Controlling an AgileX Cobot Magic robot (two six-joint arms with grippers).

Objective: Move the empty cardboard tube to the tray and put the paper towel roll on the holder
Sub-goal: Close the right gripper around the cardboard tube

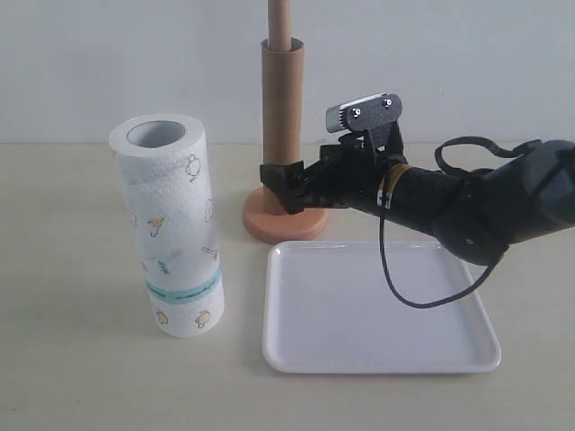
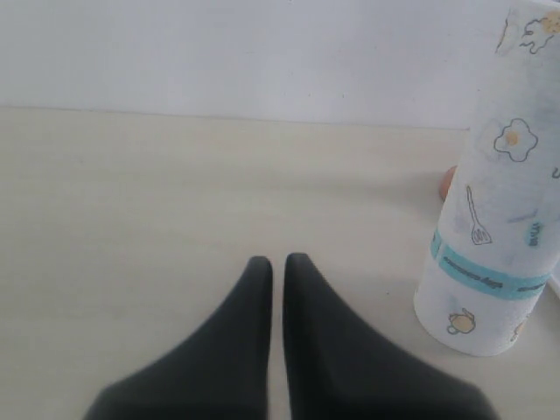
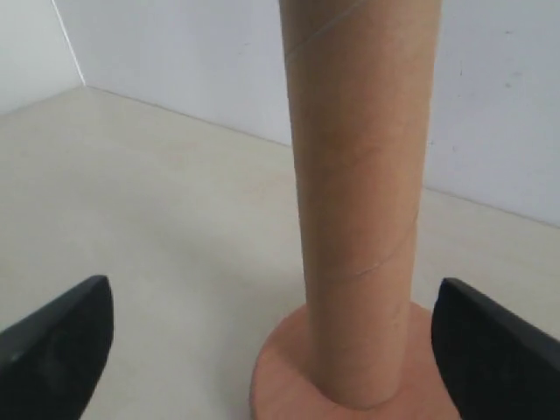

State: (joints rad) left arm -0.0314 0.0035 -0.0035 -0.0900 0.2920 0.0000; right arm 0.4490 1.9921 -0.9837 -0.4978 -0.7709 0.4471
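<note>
The empty cardboard tube (image 1: 282, 103) (image 3: 359, 219) stands upright, sleeved over the pole (image 1: 279, 20) of the orange-tan holder, and rests on its round base (image 1: 269, 220) (image 3: 284, 376). My right gripper (image 1: 283, 187) (image 3: 276, 350) is open low at the tube, one finger (image 3: 57, 341) on each side and clear of it. To the left the paper towel roll (image 1: 171, 224) (image 2: 499, 219) stands upright on the table. The white tray (image 1: 377, 364) lies empty in front of the holder. My left gripper (image 2: 278, 262) is shut on nothing, well above bare table beside the roll; the exterior view does not show it.
A pale wall runs close behind the holder. My right arm (image 1: 485, 202) reaches in from the right above the tray's far edge, with a black cable (image 1: 404, 292) hanging over the tray.
</note>
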